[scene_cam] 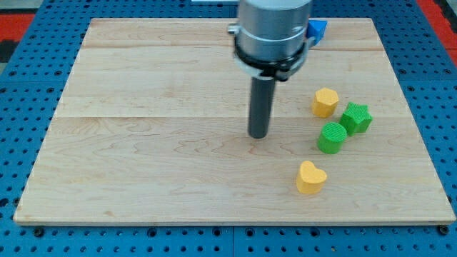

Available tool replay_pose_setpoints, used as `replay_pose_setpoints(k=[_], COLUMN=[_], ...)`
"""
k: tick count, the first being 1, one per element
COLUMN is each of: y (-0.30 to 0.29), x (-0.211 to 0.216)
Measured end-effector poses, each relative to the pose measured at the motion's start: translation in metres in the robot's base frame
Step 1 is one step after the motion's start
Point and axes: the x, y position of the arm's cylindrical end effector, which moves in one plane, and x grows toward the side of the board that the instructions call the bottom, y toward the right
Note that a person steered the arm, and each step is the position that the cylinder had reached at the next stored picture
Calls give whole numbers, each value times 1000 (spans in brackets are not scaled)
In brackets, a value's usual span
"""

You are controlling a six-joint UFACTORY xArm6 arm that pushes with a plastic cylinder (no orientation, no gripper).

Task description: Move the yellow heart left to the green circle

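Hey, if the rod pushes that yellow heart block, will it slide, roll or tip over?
The yellow heart sits low and flat on the wooden board, so it will probably slide, not tip or roll. Its lobed outline may let it spin under an off-centre push. My tip is apart from it, toward the view's upper left.

A yellow hexagon block sits near the wooden board's right side, with a green star block just beside it. A blue block, shape unclear, lies at the view's top edge.
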Motion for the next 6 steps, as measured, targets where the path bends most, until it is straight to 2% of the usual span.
replay_pose_setpoints(k=[1, 2, 3, 5, 6], y=[-9, -10, 17, 96, 98], x=[29, 80, 135, 130, 118])
